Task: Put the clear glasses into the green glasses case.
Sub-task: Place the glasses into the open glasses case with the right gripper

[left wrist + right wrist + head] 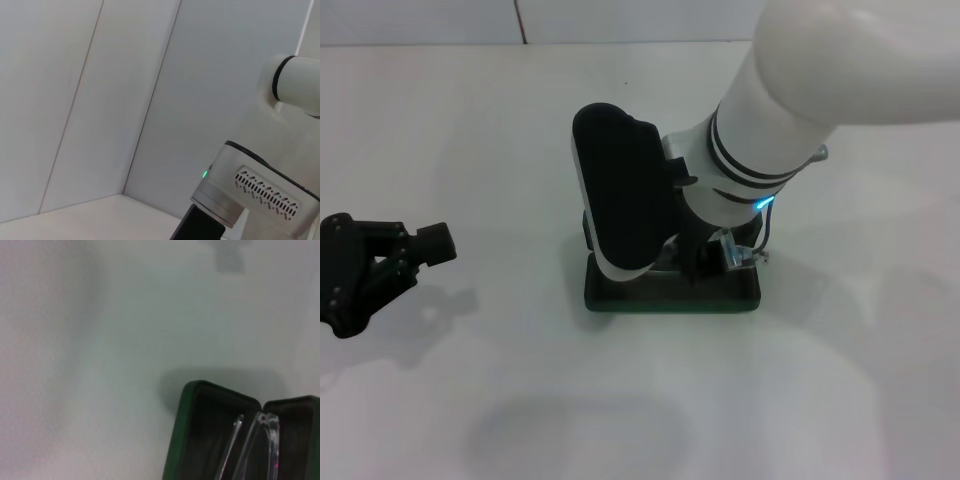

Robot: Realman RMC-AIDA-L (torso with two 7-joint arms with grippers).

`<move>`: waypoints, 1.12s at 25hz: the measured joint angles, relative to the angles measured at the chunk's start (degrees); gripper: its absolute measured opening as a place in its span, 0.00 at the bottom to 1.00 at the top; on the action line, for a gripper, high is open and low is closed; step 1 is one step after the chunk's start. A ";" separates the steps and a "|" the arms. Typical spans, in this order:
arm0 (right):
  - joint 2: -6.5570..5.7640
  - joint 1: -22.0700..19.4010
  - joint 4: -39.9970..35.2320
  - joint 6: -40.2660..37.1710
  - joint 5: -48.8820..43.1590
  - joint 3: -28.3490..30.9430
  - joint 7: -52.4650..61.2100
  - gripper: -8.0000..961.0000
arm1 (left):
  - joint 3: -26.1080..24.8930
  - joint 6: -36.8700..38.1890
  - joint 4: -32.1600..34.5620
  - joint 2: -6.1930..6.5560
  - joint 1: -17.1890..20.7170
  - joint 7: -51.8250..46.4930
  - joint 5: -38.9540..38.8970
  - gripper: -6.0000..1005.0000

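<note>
The green glasses case [620,298] lies open at the middle of the table, mostly covered by my right arm. My right gripper [698,262] reaches down into it from above, shut on the clear glasses [745,252], of which a transparent end sticks out just above the case's right half. In the right wrist view the clear glasses [260,440] hang with their thin arms over the dark lining of the green glasses case [187,435]. My left gripper [420,262] hangs shut near the table's left edge, far from the case.
The white table [840,380] spreads around the case with nothing else on it. The right arm's bulky black and white wrist housing [620,190] hides the case's back. The left wrist view shows only walls, a strip of the table top and part of the right arm [260,192].
</note>
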 joint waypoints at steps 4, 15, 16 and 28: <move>0.01 0.02 0.11 0.36 -0.02 -0.20 -0.02 0.13 | 0.00 0.00 0.00 0.11 0.01 0.01 0.07 0.05; 0.02 -0.18 0.13 1.07 0.11 -0.29 -0.05 0.13 | -2.78 0.03 2.18 0.61 0.46 -1.16 1.64 0.05; 0.02 -0.25 0.04 1.07 0.11 -0.29 -0.05 0.13 | -3.14 0.04 2.45 0.61 0.58 -1.29 1.73 0.05; 0.01 -0.09 -1.17 0.38 -0.50 -0.07 0.10 0.14 | -4.04 0.07 3.13 0.40 1.21 -1.81 2.69 0.05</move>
